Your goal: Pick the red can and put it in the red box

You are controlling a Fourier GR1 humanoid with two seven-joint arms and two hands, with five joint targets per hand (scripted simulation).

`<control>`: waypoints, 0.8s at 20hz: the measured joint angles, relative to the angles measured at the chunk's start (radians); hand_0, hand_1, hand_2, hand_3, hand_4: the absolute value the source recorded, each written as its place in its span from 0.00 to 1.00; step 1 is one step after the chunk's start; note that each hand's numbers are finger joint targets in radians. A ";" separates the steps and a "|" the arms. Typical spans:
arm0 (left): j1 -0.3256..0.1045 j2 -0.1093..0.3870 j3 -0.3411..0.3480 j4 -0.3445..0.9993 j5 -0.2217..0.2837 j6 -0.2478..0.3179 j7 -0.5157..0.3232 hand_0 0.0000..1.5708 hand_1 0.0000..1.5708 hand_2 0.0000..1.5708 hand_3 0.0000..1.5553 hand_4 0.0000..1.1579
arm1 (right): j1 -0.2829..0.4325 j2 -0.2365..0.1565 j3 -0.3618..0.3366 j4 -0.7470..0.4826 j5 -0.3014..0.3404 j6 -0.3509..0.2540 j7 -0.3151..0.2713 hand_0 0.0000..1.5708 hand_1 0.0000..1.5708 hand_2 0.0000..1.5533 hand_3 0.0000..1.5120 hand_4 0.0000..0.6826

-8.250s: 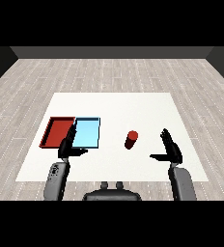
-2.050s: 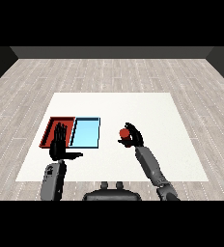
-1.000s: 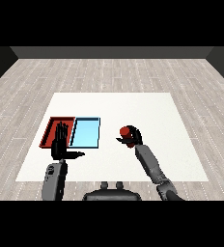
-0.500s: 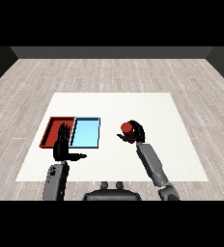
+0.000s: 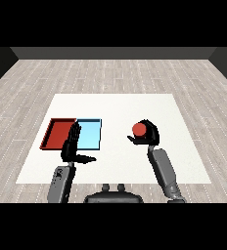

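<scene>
one red can (image 5: pixel 139 129) sat in the right hand (image 5: pixel 147 136), whose fingers curled round it, holding it above the white table (image 5: pixel 135 105) to the right of both trays. the light blue tray (image 5: pixel 88 135) lay well to the can's left, and the red tray (image 5: pixel 59 133) touched that tray's left side. the left hand (image 5: pixel 72 146) stood at the near edge of the trays with fingers straight and pointing far, thumb stretched out to the right, holding nothing.
</scene>
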 measured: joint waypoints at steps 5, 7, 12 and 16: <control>-0.033 -0.005 -0.057 -0.016 -0.028 0.037 0.078 0.00 0.00 0.00 0.00 0.00 | 0.022 0.036 0.035 -0.107 0.042 -0.042 0.027 0.92 0.92 0.90 0.91 0.92; -0.055 -0.006 -0.092 -0.007 -0.037 0.075 0.094 0.00 0.00 0.00 0.00 0.00 | -0.017 0.061 0.085 -0.090 0.057 -0.109 0.031 0.92 0.92 0.90 0.91 0.92; -0.093 -0.006 -0.160 0.049 -0.061 0.132 0.106 0.00 0.00 0.00 0.00 0.00 | -0.062 0.089 0.163 -0.086 0.071 -0.197 0.036 0.90 0.90 0.91 0.92 0.92; -0.134 -0.005 -0.167 0.062 -0.059 0.139 0.161 0.00 0.00 0.00 0.00 0.00 | -0.066 0.096 0.176 -0.097 0.080 -0.205 0.016 0.92 0.92 0.92 0.93 0.91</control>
